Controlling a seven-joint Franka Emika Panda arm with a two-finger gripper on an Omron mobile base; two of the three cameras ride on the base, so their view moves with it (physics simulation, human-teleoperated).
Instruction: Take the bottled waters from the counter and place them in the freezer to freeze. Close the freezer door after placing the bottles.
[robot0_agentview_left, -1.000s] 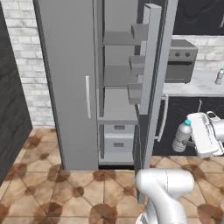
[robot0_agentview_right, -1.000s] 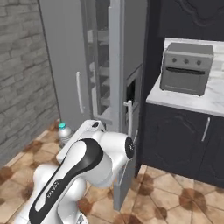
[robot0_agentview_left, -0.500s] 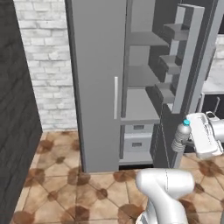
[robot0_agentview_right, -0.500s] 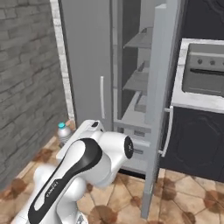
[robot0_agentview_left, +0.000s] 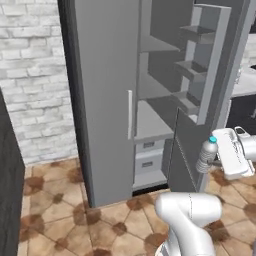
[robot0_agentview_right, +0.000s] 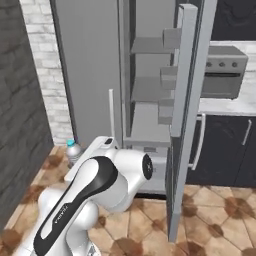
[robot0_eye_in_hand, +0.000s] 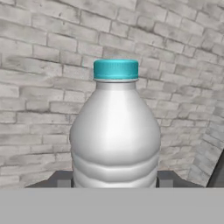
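My gripper (robot0_agentview_left: 214, 159) is shut on a bottled water (robot0_agentview_left: 205, 157), a clear ribbed bottle with a teal cap, held upright at about counter height over the floor. In the hand view the bottle (robot0_eye_in_hand: 114, 135) stands upright between the fingertips of the gripper (robot0_eye_in_hand: 114, 180) with a brick wall behind it. From the right base camera the bottle (robot0_agentview_right: 73, 151) peeks out left of my arm. The freezer (robot0_agentview_left: 152, 122) stands open with grey shelves. The freezer door (robot0_agentview_left: 207, 70) is swung out toward me, bins on its inner face, close to the bottle's left. The counter (robot0_agentview_right: 232, 106) lies right of it.
The fridge's other door (robot0_agentview_left: 102, 100) is closed, with a slim silver handle (robot0_agentview_left: 129, 115). A grey toaster oven (robot0_agentview_right: 225, 75) sits on the counter. A white brick wall (robot0_agentview_left: 35, 80) and a dark panel (robot0_agentview_right: 22, 100) bound the left. Brown tiled floor (robot0_agentview_left: 65, 210) lies open in front.
The whole picture has shifted, so the base has moved: the fridge now looks nearer and is seen more from its left. The bottle stays in my gripper at the same place beside the arm.
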